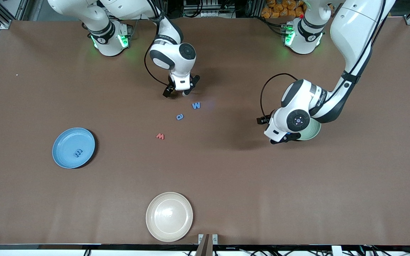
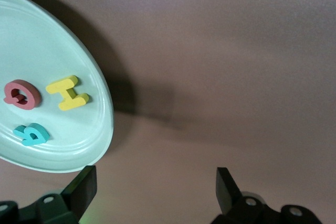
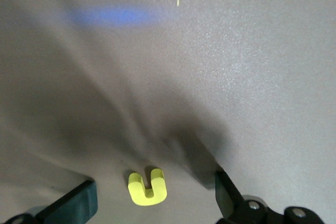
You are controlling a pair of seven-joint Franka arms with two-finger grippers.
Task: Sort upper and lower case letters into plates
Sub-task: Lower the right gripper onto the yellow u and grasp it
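sorting is under way: right tool (image 3: 152, 198), spread, is lowered over the yellow u (image 3: 147, 187); left tool (image 2: 152, 192), spread, is held beside the mint plate (image 2: 100, 129). closing is judged next.

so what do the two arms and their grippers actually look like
Both arms are glossy white with rounded shells and black bands at the joints. Green lights glow on each base ring. A thin black cable loops out beside each wrist. A round dark cap with a small blue light sits on the left arm's wrist. The left gripper and right gripper are white bodies with short black fingers.
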